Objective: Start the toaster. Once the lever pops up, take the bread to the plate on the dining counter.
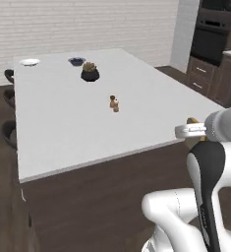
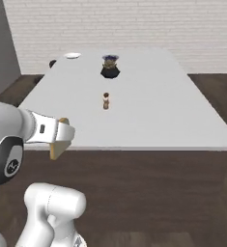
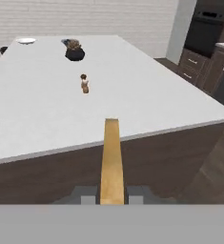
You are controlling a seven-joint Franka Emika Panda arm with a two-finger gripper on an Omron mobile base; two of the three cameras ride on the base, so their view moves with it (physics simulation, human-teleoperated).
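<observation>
1. off the near edge of the dining counter (image 1: 63,128), the gripper (image 2: 62,137) is clamped on the bread (image 3: 111,162), the slice held edge-on and clear of the top (likely for carrying).
2. at the far left corner sits the plate (image 1: 29,62), well apart from the bread.
3. between them stand a dark potted plant (image 1: 89,73) and a small brown shaker (image 1: 114,103); a route left of both looks safest.
</observation>
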